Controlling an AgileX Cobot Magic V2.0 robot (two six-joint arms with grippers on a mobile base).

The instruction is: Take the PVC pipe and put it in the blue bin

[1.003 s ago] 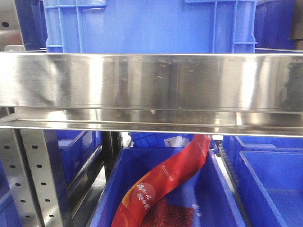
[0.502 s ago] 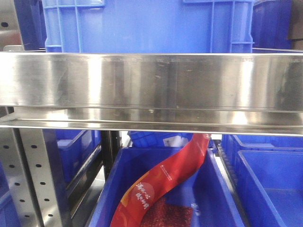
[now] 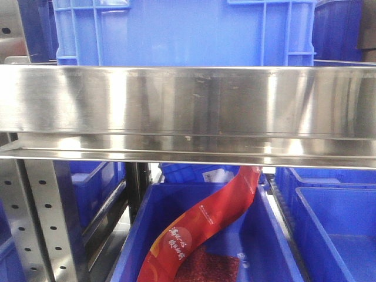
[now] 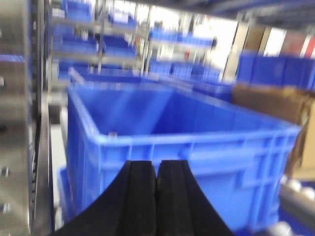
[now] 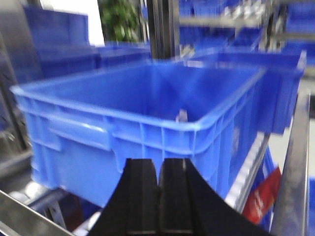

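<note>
While the front view has barely shifted against the earlier frames, the steel shelf rail (image 3: 188, 111) spans the picture, with a blue crate (image 3: 182, 32) above it. Both the left tool (image 4: 157, 187) and the right tool (image 5: 160, 189) are closed pad to pad, holding nothing, each before an open blue bin (image 4: 197, 142) whose visible interior looks bare. Below the rail, another bin (image 3: 258, 235) holds a red packet (image 3: 205, 226); no PVC pipe shows.
</note>
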